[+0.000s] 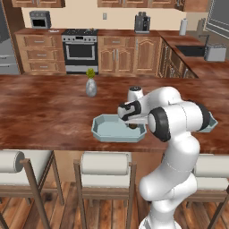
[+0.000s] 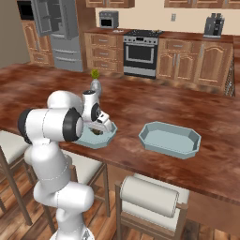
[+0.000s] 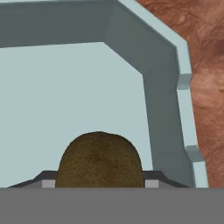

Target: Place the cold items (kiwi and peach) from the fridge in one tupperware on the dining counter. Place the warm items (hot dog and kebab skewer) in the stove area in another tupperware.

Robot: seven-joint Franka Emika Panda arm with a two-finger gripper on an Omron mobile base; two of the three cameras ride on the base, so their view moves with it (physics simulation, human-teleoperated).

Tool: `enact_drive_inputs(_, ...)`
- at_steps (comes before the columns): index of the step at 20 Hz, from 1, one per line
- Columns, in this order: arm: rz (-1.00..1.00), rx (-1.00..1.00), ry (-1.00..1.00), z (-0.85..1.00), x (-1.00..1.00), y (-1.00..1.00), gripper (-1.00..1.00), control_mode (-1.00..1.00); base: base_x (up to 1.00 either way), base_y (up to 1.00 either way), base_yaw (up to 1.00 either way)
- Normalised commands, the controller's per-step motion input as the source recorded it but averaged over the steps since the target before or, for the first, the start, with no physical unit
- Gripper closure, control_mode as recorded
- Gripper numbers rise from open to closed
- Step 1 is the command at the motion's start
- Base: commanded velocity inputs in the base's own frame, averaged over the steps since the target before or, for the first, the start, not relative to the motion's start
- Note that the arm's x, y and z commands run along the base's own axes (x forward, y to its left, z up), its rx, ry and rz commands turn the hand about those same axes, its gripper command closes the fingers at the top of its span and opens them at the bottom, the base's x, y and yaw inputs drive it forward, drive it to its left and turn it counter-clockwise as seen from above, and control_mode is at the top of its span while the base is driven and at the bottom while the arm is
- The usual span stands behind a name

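Where the arm bends low at the centre of the left base view, the gripper (image 1: 133, 125) is seen closed on the kiwi (image 3: 99, 159), held inside the pale blue tupperware (image 1: 107, 133) on the dining counter (image 1: 44, 112). A second tupperware (image 2: 169, 139) is shown at centre right of the right base view, apart from the first.

Arm bent fwd at elbow, wrist angled down; gripper (image 1: 133, 125) low, jaws part-closed w/ kiwi (image 3: 99, 158) clamped between the fingertips (tips mostly hidden).
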Motion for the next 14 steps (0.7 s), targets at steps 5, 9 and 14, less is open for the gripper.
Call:
enact_drive_inputs(5, 0.0, 0.0, 0.01, -0.04, 0.0, 0.05, 1.0, -1.0, 0.0, 0.0, 0.0)
enact_drive_inputs(9, 0.0, 0.0, 0.06, -0.11, 0.02, 0.16, 1.0, -1.0, 0.0, 0.0, 0.0)
enact_drive_inputs(14, 0.0, 0.0, 0.05, -0.09, 0.04, 0.09, 1.0, -1.0, 0.0, 0.0, 0.0)
